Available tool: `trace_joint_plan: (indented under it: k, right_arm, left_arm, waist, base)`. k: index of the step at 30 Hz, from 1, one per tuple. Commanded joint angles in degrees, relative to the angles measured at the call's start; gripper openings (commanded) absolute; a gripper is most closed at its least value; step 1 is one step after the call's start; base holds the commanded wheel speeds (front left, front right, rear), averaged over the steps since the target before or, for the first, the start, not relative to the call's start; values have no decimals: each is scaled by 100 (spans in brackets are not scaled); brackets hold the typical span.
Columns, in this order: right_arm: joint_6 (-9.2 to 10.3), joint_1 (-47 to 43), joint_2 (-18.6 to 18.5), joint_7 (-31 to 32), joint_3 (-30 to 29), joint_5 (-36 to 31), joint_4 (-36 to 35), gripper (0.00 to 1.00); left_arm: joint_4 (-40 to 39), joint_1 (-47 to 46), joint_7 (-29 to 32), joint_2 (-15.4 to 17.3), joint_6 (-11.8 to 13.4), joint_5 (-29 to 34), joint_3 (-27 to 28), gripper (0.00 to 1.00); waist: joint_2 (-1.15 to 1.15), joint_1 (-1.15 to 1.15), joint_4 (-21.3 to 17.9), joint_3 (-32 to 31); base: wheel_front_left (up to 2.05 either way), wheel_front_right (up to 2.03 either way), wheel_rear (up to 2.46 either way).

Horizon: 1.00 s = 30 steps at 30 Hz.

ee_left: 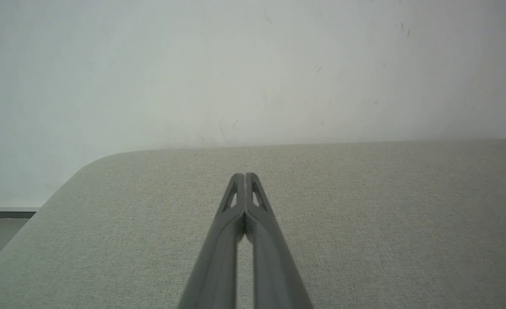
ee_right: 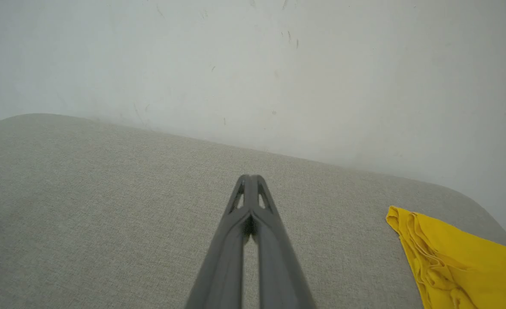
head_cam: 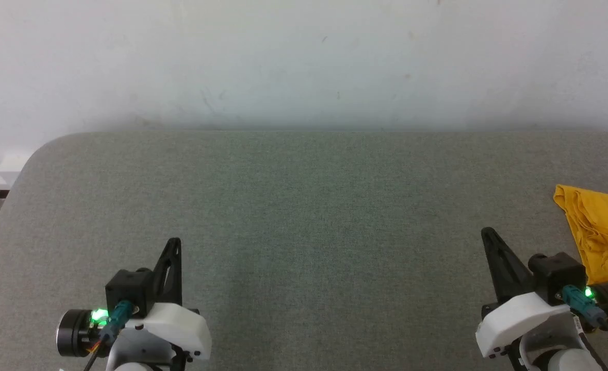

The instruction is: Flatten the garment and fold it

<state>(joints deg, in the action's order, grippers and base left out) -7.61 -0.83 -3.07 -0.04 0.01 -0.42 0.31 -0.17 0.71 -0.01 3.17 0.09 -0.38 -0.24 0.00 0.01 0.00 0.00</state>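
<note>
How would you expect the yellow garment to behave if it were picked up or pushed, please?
The yellow garment lies bunched in soft folds, so it would probably hang limp rather than hold shape. It looks thin, so likely light. On the textured grey tabletop, a push would probably wrinkle it rather than slide it.

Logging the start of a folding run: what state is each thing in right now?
shirt: crumpled in a heap at the right edge of the table, not flattened, not held.
left claw: shut, empty.
right claw: shut, empty, just left of the shirt.
</note>
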Motion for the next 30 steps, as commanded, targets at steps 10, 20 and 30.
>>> trace_joint_plan:
  k: [10, 20, 30]
  right_arm:
    - [12, 83, 19, 4, -1, 42, -31, 0]
    - [12, 83, 19, 4, -1, 42, -31, 0]
    - [12, 83, 19, 4, -1, 42, -31, 0]
  left_arm:
    - [17, -71, 1, -29, -9, 38, 24, 0]
    - [17, -71, 1, -29, -9, 38, 24, 0]
    - [17, -71, 1, -29, -9, 38, 24, 0]
  waist:
    - [0, -1, 0, 0]
    - [0, -1, 0, 0]
    - [0, -1, 0, 0]
  base:
    - [0, 0, 0]
    - [0, 0, 0]
    - [0, 0, 0]
